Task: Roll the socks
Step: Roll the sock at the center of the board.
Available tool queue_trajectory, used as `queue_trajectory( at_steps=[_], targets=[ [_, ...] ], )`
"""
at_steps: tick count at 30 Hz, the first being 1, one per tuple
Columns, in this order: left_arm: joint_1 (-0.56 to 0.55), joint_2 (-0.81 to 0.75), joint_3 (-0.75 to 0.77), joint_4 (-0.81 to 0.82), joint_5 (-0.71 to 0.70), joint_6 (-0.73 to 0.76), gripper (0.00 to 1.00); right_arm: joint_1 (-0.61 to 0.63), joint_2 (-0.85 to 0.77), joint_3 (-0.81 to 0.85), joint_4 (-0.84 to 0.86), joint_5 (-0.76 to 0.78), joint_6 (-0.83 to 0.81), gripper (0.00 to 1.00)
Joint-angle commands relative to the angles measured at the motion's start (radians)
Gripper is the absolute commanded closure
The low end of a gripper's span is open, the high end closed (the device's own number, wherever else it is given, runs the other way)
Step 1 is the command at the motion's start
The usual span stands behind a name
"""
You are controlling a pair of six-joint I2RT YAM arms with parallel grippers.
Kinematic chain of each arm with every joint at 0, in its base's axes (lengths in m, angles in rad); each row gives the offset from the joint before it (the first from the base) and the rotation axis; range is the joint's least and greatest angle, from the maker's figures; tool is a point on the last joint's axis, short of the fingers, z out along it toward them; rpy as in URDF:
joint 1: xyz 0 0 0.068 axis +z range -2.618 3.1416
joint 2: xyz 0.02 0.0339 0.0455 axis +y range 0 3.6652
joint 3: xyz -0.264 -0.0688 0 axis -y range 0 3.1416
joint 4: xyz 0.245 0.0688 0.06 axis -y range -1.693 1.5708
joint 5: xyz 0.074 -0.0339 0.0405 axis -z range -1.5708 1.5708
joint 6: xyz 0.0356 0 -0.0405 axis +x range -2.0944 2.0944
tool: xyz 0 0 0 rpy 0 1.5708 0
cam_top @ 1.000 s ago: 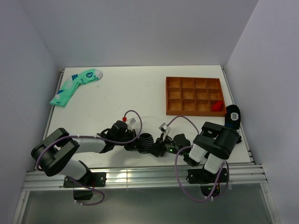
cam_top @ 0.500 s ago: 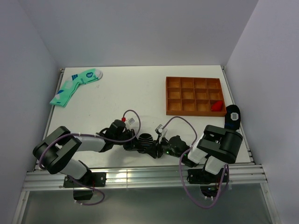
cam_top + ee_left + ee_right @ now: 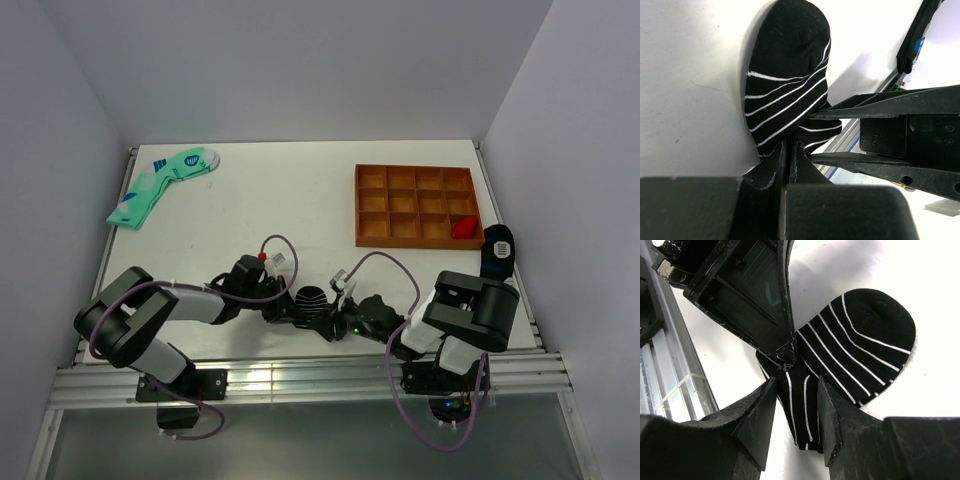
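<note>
You are parking both arms low at the table's 6 o'clock, tips meeting over the short black knit sock with thin white stripes (image 3: 312, 297). It is lying on the white table (image 3: 280, 200) with its near end folded, rounded toe pointing toward 12 in the top view.

The left gripper (image 3: 788, 150) is coming in from 9 o'clock with its claw pressed together and its tips touching the sock's near edge. You cannot tell whether any knit is caught between them.

The right gripper (image 3: 796, 382) is reaching in from 3 o'clock with its claw part spread. Its fingers (image 3: 760, 415) are straddling the sock's narrow end, fabric lying between them.

A second black sock (image 3: 498, 248) is sitting at the table's 3 o'clock edge, well apart. The mint-green socks with blue marks (image 3: 160, 185) are lying at 10 o'clock. The orange-brown gridded wooden tray (image 3: 418, 205) is sitting at 2 o'clock, with a small red item (image 3: 463, 228) in its near right compartment.
</note>
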Motion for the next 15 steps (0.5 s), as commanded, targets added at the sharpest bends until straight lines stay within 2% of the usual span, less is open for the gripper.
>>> queue_trajectory(
  at_steps=[1, 15],
  targets=[
    [0.021, 0.041, -0.022, -0.068, -0.024, 0.01, 1.0, 0.019, 0.016, -0.007, -0.084, 0.07, -0.035, 0.54],
    [0.03, 0.064, -0.016, -0.054, -0.004, -0.004, 1.0, 0.07, 0.041, 0.039, -0.176, 0.15, -0.052, 0.58]
  ],
)
